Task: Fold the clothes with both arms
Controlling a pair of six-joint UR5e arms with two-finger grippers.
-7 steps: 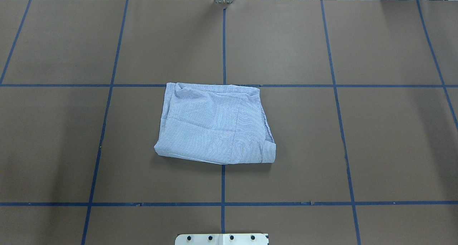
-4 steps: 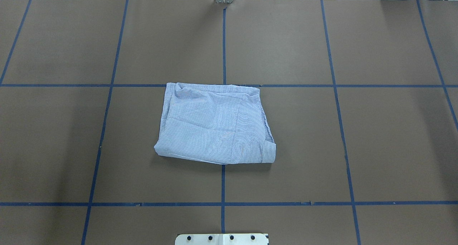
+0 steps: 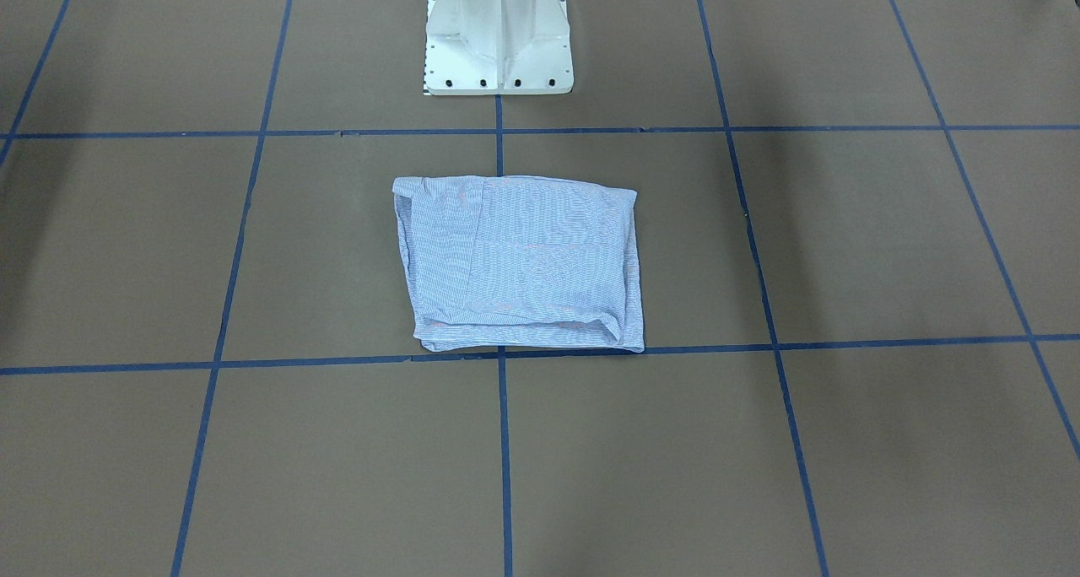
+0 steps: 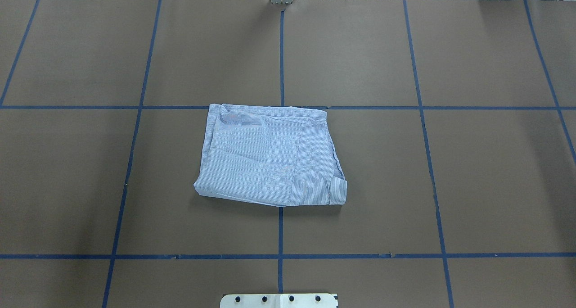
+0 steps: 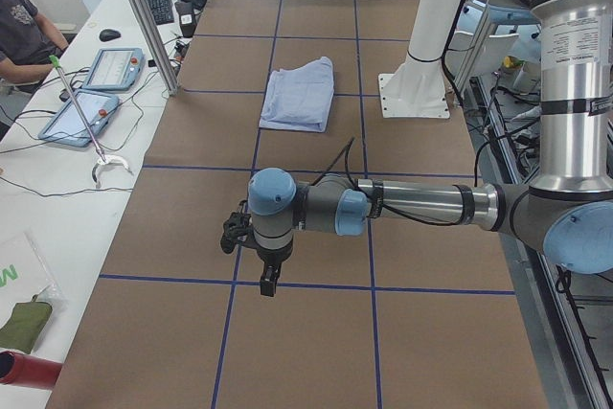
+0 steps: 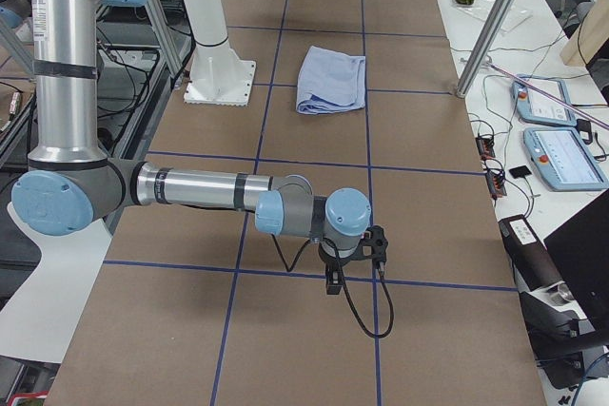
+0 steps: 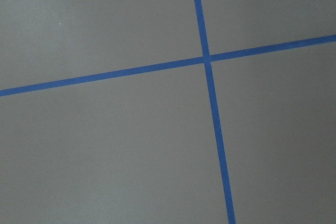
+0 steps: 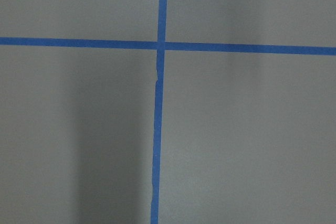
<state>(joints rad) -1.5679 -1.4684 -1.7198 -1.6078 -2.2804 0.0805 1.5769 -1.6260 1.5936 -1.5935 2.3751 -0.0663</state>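
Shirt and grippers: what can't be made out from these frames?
Left gripper: seen only in exterior left, small and dark; open or shut unclear.
Right gripper: seen only in exterior right; same.
Shirt: collar, buttons and sleeves hidden inside its own folds in every view.
Wrist views: only mat and blue tape; fingers outside the frame.

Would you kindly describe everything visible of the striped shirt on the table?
The shirt is thin-looking fabric, finely striped light blue and white, folded into a rough, slightly wrinkled rectangle of several layers. It lies flat on the brown table, in front of the white pedestal base, astride the centre blue tape line, its far edge along a cross line. No collar or buttons show. Only the table touches it.
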